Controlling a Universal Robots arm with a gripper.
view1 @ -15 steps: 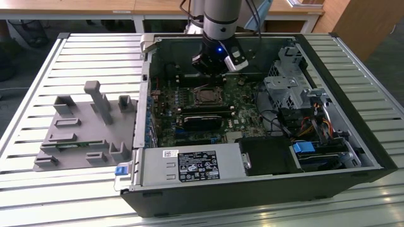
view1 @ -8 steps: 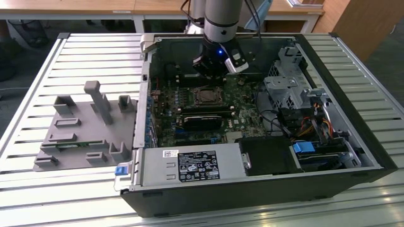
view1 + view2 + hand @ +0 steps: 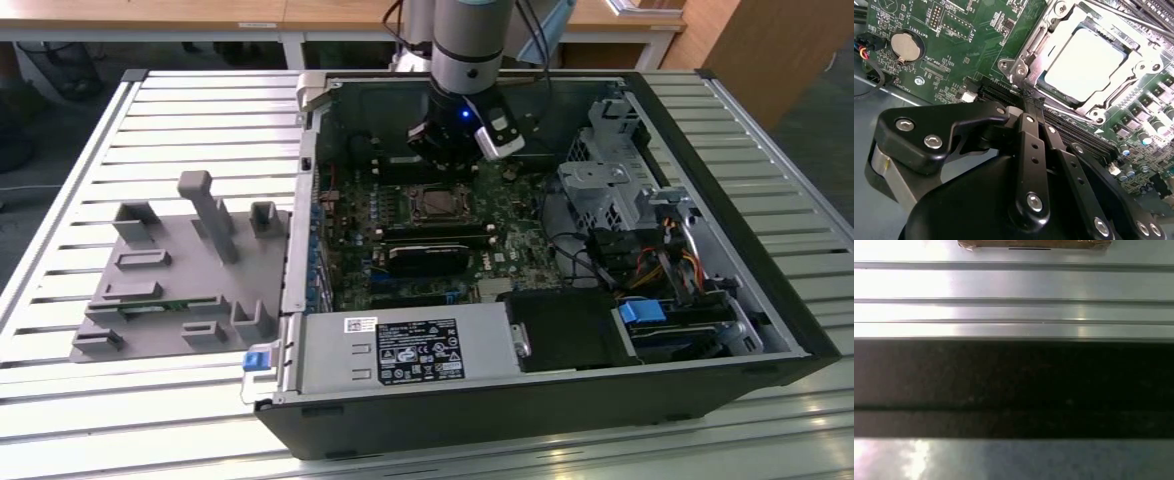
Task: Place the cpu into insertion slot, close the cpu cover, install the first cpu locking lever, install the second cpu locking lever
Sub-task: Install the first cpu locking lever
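Observation:
The cpu (image 3: pixel 1084 65) lies flat in the insertion slot (image 3: pixel 434 204) on the green motherboard inside the open computer case. Its pale silver top shows through the window of the cpu cover (image 3: pixel 1046 37), which lies down around it. My gripper (image 3: pixel 1033 100) is shut, its black fingertips pressed together just off one corner of the socket frame. Whether they pinch a lever I cannot tell. In the exterior view the gripper (image 3: pixel 447 150) hangs low over the board, just behind the socket.
Black memory sticks (image 3: pixel 434 240) lie in front of the socket, a drive cage (image 3: pixel 607 190) with cables is to the exterior view's right, and a power supply (image 3: pixel 400 350) sits near the front. A grey fixture (image 3: pixel 174 270) stands on the slatted table (image 3: pixel 134 420). A coin battery (image 3: pixel 906 46) is on the board.

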